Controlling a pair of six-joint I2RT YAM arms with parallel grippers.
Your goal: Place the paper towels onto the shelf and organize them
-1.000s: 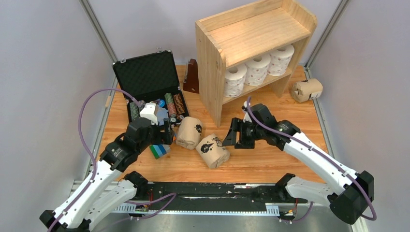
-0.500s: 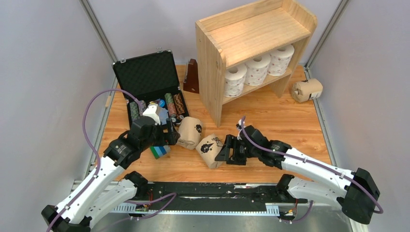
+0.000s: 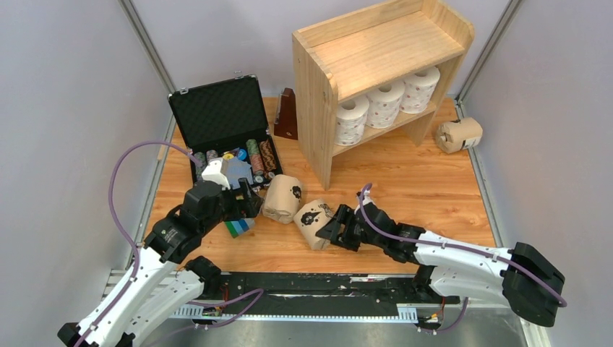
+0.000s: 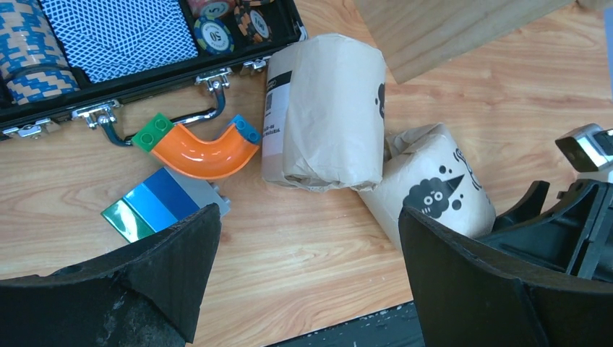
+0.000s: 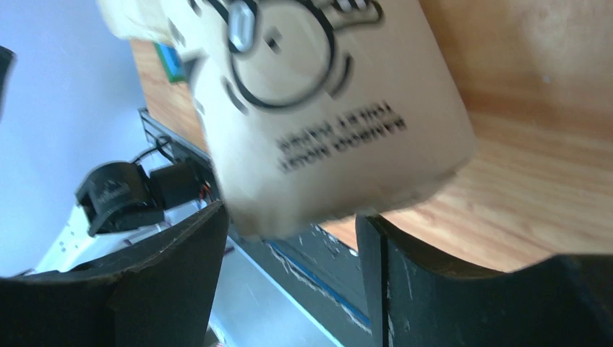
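The pine shelf [image 3: 376, 61] stands at the back right, with three white paper towels [image 3: 384, 103] on its lower tier. Two kraft rolls lie mid-table: one [image 3: 283, 197] near the case and one with a cloud print [image 3: 315, 224] nearer the front. A third kraft roll [image 3: 458, 134] lies right of the shelf. My right gripper [image 3: 331, 228] is open, low on the table, its fingers at the cloud-print roll's end [image 5: 318, 94]. My left gripper [image 3: 247, 204] is open and empty, just left of the two rolls [image 4: 325, 112] [image 4: 434, 191].
An open black case [image 3: 224, 119] with poker chips stands at the back left. An orange curved brick [image 4: 199, 152] and a blue-green block [image 4: 155, 206] lie by its front. A brown wedge-shaped object [image 3: 287, 116] stands left of the shelf.
My right arm has dropped low and moved left until its open jaws reach the cloud-print kraft roll. My left arm has stayed nearly in place.
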